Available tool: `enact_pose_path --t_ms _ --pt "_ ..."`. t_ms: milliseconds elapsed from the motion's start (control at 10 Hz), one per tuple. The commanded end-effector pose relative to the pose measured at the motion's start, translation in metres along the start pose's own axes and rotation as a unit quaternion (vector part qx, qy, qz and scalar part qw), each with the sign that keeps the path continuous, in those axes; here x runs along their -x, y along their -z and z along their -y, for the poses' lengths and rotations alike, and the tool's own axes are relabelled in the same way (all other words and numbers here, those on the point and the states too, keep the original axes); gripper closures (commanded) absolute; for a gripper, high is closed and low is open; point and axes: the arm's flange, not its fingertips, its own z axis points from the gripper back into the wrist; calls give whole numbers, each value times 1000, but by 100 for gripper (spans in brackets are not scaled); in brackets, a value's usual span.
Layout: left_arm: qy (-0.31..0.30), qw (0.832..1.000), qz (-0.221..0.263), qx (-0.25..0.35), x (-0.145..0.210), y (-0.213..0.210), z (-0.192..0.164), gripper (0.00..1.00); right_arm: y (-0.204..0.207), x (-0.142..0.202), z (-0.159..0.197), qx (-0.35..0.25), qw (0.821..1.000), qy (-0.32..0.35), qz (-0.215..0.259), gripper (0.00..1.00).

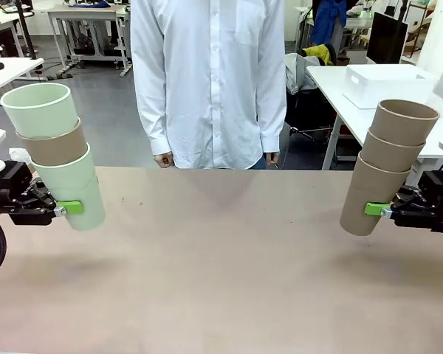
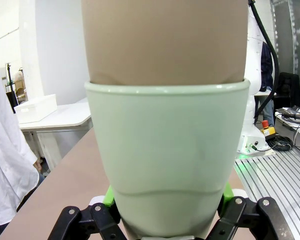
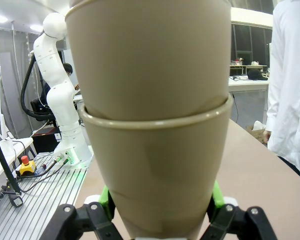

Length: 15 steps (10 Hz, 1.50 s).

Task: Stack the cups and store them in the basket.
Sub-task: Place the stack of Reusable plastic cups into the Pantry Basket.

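Six cups (image 1: 68,193) hang above tan table (image 1: 229,273), desks (image 1: 334,80) beyond

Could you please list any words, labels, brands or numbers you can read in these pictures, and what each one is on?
None can be read.
The left stack of cups and the right stack are plain.
Any marking on the emergency-stop box is too small to read.

The picture's top edge cuts the tan-brown cup (image 2: 165,40) above the mint green cup (image 2: 167,165), and the upper tan cup (image 3: 147,50) above the lower tan cup (image 3: 155,170).
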Motion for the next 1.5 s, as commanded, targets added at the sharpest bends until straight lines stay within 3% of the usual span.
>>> enact_pose_path --t_ms 0,1400 --pt "4 1000 3 2 -5 1 1 15 4 -4 2 7 1000 -5 7 14" --pt "4 1000 3 2 -5 1 1 15 4 -4 2 7 1000 -5 7 14"
